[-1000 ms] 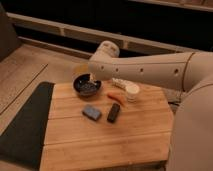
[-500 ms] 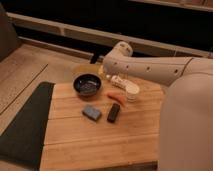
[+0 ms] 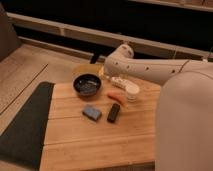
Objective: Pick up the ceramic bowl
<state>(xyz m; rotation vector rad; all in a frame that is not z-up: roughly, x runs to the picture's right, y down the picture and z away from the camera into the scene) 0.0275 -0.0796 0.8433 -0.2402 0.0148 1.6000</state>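
Since a second ago the arm has swung off the ceramic bowl (image 3: 87, 84) toward its 3 o'clock side, while the bowl has stayed put. The bowl sits upright on the wooden surface (image 3: 100, 142) near its far left corner, black and glossy inside, with nothing holding it. At its 12 o'clock a tan plate (image 3: 88, 69) lies just behind, partly hidden by the rim. The gripper (image 3: 115, 79) hangs at the bowl's 3 o'clock, apart from it, well above the surface; I cannot tell whether it is parted or closed. A white cup (image 3: 132, 90) stands beyond it, an orange item (image 3: 116, 97) at 4 o'clock. A blue block (image 3: 92, 112) lies at 6 o'clock, a black object (image 3: 114, 113) beside it
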